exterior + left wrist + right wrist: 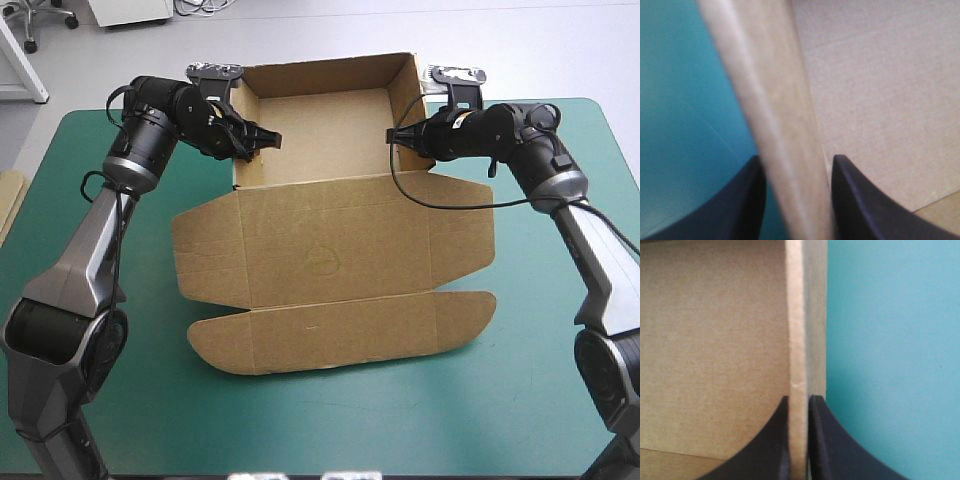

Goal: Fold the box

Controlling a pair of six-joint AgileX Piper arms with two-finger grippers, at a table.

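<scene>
Brown box (330,220) sits far-centre on the desk (520,400), already a tray with walls up and lid flat nearward. The left gripper (268,138) is closing on its left wall, the right gripper (396,138) pinches its right; the lid's flaps remain unfolded.

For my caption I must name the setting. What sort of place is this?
Probably a robotics test bench: a table with a teal-green cover, and the left pincer closing on and right pincer gripping a side wall of the brown box.
</scene>
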